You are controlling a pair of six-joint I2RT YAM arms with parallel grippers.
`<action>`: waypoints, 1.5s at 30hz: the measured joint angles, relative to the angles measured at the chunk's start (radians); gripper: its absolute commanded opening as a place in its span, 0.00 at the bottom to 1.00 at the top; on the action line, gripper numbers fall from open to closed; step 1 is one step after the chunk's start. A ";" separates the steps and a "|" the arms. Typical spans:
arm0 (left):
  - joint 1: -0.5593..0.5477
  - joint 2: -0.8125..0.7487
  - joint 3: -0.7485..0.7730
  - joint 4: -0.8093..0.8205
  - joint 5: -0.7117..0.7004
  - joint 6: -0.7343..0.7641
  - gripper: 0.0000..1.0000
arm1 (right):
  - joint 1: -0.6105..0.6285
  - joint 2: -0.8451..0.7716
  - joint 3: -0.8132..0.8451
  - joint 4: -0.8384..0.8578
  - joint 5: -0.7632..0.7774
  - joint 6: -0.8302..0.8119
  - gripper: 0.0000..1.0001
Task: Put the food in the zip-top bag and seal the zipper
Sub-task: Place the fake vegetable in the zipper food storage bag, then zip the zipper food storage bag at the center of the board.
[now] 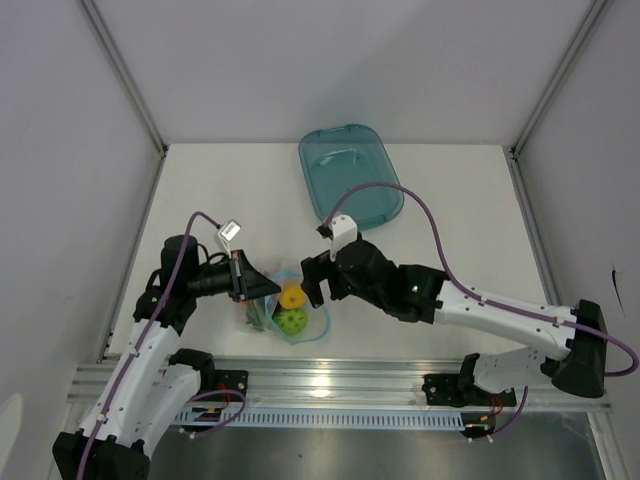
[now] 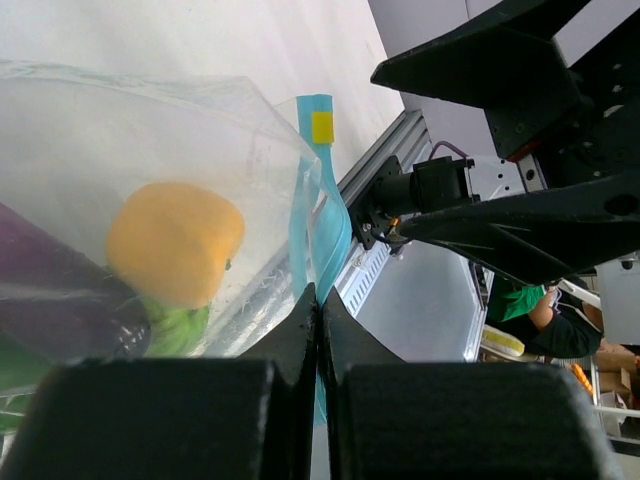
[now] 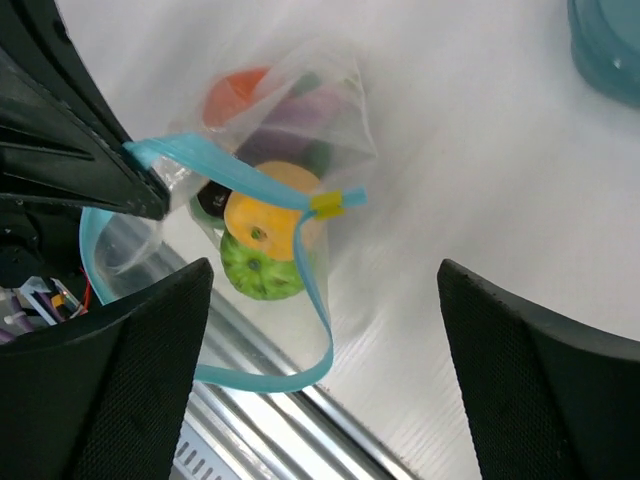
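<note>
The clear zip-top bag [image 1: 284, 305] hangs near the table's front edge with the food inside: a yellow ball [image 3: 265, 225], a light green fruit [image 3: 255, 275], an orange-red piece [image 3: 235, 95] and a purple eggplant [image 2: 50, 290]. My left gripper [image 2: 320, 300] is shut on one end of the light blue zipper [image 3: 230, 175]. A yellow slider [image 3: 327, 205] sits at the strip's other end. One lip of the strip loops down loose [image 3: 300, 370], so the mouth gapes. My right gripper [image 3: 325, 265] stands wide open just right of the bag, holding nothing.
A teal translucent tray [image 1: 350, 185] lies at the back middle of the white table [image 1: 450, 210]. The aluminium rail [image 1: 340, 375] runs along the front edge, right below the bag. Grey walls close in the left, right and back.
</note>
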 measured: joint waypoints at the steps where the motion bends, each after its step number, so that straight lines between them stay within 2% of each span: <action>1: 0.000 -0.008 -0.006 0.001 0.000 -0.003 0.01 | 0.000 -0.016 -0.023 -0.003 0.000 0.006 1.00; 11: 0.000 0.004 -0.012 0.017 0.016 -0.010 0.00 | -0.026 -0.169 -0.345 0.055 -0.010 0.166 0.99; 25: 0.000 0.021 -0.011 0.017 0.029 -0.010 0.00 | -0.014 -0.060 -0.317 0.159 -0.110 0.147 0.78; 28: 0.000 0.021 -0.010 0.015 0.029 -0.009 0.01 | -0.012 -0.022 -0.324 0.204 -0.145 0.151 0.66; 31: 0.000 0.021 -0.004 0.010 0.029 -0.008 0.01 | -0.011 0.007 -0.335 0.244 -0.188 0.158 0.47; 32: 0.000 0.021 0.000 0.009 0.029 -0.008 0.01 | -0.011 0.017 -0.337 0.254 -0.203 0.157 0.30; 34: 0.000 0.020 0.005 0.006 0.029 -0.008 0.01 | -0.008 0.034 -0.339 0.269 -0.228 0.158 0.09; 37: 0.000 0.019 0.021 -0.012 0.027 0.001 0.01 | 0.006 0.036 -0.339 0.281 -0.245 0.156 0.00; 45: -0.011 0.020 0.138 -0.071 0.024 0.054 0.01 | 0.115 -0.093 -0.264 0.233 -0.181 0.152 0.00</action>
